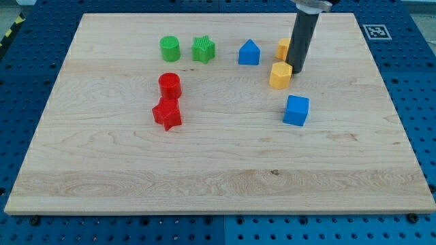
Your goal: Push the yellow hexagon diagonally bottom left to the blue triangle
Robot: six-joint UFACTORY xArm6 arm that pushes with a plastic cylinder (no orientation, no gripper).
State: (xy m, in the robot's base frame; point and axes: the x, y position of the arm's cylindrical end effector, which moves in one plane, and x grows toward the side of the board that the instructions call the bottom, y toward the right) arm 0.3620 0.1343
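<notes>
The yellow hexagon (280, 75) lies right of the board's centre, towards the view's top. My tip (298, 71) touches or nearly touches its upper right side. The rod rises from there to the view's top edge. The blue triangle-topped block (249, 52) sits up and to the left of the hexagon, a short gap away. A second yellow block (283, 49) stands just behind the rod and is partly hidden by it; its shape is unclear.
A blue cube (296, 110) lies below the hexagon. A green cylinder (169, 49) and a green star (203, 50) stand at the upper left. A red cylinder (169, 86) and a red star (167, 113) lie left of centre. The wooden board (218, 170) rests on a blue perforated table.
</notes>
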